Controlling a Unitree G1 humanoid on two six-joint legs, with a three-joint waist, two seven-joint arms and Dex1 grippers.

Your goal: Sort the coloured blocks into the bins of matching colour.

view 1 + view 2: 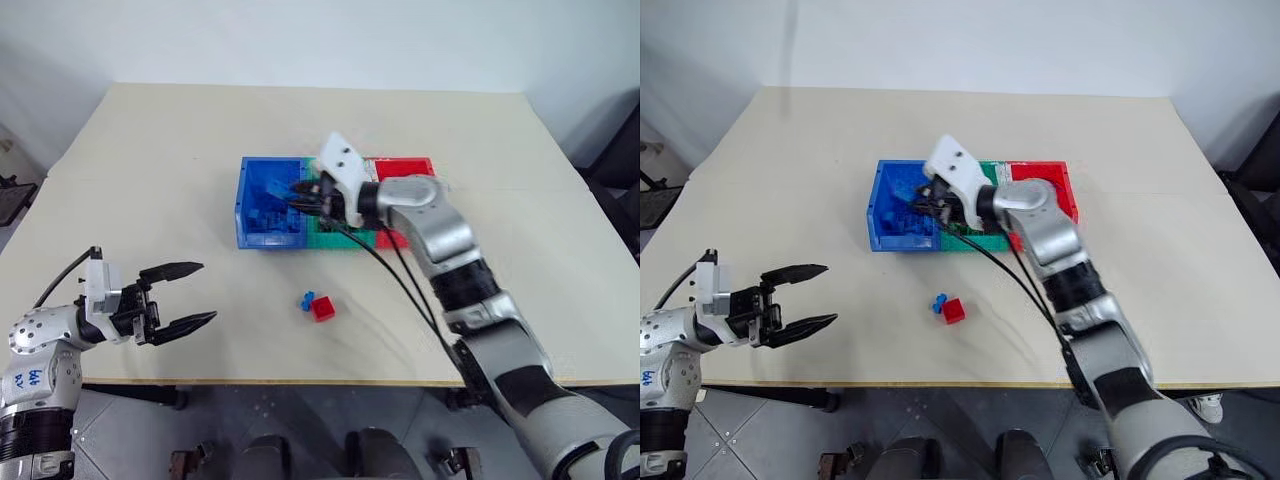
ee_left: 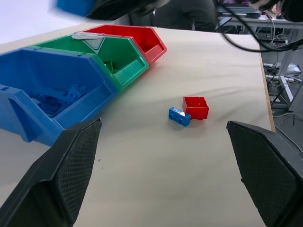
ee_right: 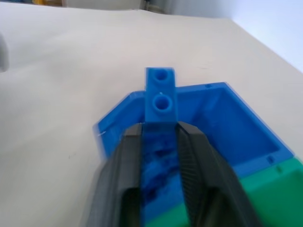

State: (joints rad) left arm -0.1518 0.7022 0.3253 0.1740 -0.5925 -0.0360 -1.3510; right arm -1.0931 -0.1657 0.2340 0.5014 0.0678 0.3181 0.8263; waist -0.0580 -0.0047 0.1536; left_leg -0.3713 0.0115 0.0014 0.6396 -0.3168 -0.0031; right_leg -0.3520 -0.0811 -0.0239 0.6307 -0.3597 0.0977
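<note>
The blue (image 1: pixel 262 176), green (image 1: pixel 335 241) and red (image 1: pixel 405 167) bins stand joined in a row at mid-table. My right gripper (image 3: pixel 160 126) hangs over the blue bin's (image 3: pixel 222 113) edge, shut on a small blue block (image 3: pixel 160 97) that sticks out past its fingertips. Blue bricks (image 2: pixel 53 98) lie inside the blue bin (image 2: pixel 28 71). Nearer the front edge, a red square block (image 1: pixel 322 309) and a tiny blue block (image 1: pixel 306 300) rest side by side on the table. My left gripper (image 1: pixel 195 293) stands open and empty at the front left, well apart from them.
The beige table (image 1: pixel 180 150) spreads wide around the bins. Black cables (image 1: pixel 390 270) trail from my right wrist above the table, just right of the two loose blocks. Dark chairs stand past the table's right edge (image 1: pixel 610 170).
</note>
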